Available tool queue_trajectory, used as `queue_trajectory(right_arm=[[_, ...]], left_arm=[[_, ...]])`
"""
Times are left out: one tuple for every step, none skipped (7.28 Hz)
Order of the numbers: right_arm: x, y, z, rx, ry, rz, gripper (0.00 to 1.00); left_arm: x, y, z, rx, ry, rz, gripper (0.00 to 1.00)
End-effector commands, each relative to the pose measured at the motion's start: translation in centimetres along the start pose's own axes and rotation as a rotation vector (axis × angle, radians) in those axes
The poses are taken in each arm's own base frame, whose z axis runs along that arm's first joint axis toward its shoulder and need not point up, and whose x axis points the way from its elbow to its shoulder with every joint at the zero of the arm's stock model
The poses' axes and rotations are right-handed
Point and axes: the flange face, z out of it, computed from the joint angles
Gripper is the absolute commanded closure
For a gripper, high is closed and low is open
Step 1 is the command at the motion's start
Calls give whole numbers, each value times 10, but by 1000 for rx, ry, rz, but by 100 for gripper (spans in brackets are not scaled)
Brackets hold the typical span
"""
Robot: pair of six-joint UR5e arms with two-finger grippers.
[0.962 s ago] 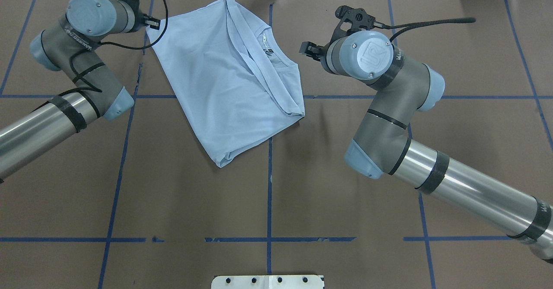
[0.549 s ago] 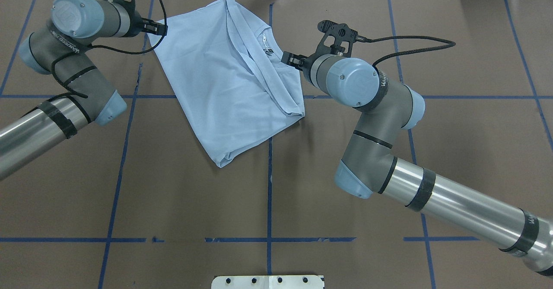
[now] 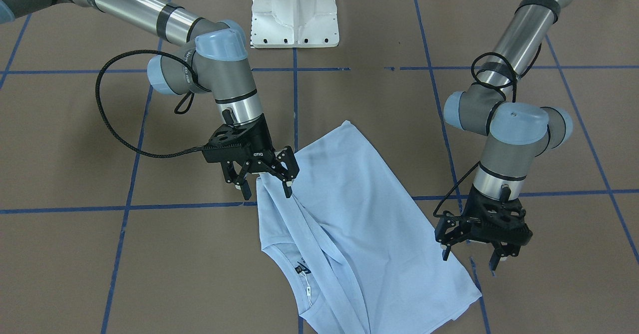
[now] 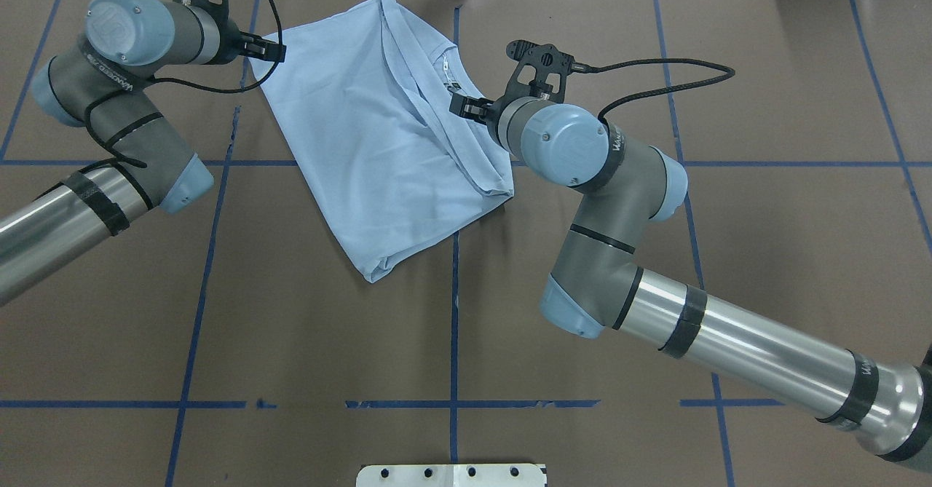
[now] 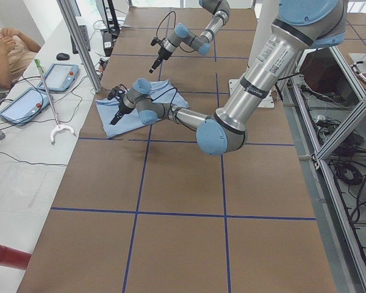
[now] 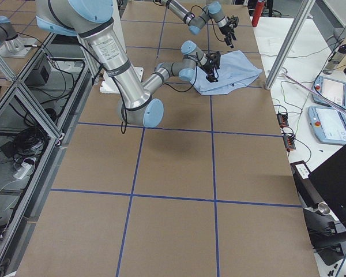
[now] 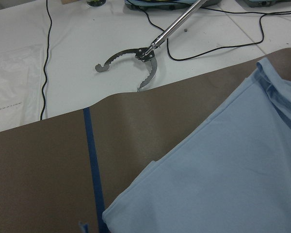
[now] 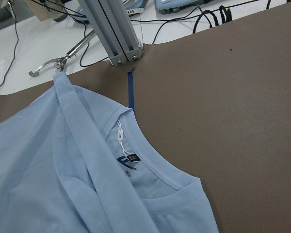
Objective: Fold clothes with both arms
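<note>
The pale light-blue T-shirt point(image 4: 364, 130) lies partly folded on the brown table, slanted, with its collar and label point(image 8: 131, 160) facing up toward the far side. My right gripper point(image 3: 267, 193) is open, its fingers point(image 3: 288, 190) astride the shirt's folded edge near the collar; from overhead the right gripper point(image 4: 464, 107) sits over that edge. My left gripper point(image 3: 469, 260) is also open, just off the shirt's far-left corner point(image 7: 150, 194), and appears at the cloth's edge point(image 4: 273, 50) from overhead. Neither gripper holds any cloth.
Blue tape lines point(image 4: 454, 312) grid the brown table. The white pedestal base point(image 3: 294, 9) stands at the robot's side. An aluminium post point(image 8: 116, 34) rises at the far edge. A metal grabber tool point(image 7: 136, 58) lies on the white bench beyond, where a person point(image 5: 6, 49) sits.
My right arm has swung left, bringing its gripper from off the shirt onto the edge near the collar. The left gripper has edged slightly right toward the shirt's corner.
</note>
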Motion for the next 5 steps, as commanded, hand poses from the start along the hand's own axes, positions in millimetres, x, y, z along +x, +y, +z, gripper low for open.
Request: queue_trajectory(right_arm=[[-6, 4, 17, -56, 186, -105, 5], [6, 12, 38, -81, 232, -112, 27], [7, 16, 50, -87, 253, -113, 40], [7, 26, 56, -98, 263, -119, 51], [7, 32, 59, -104, 264, -122, 57]], left_arm=[[-4, 8, 0, -6, -2, -20, 0], [-2, 10, -4, -16, 26, -21, 0], [-1, 18, -6, -62, 77, -21, 0], [-1, 17, -8, -59, 81, -23, 0], [-2, 18, -8, -60, 80, -23, 0]])
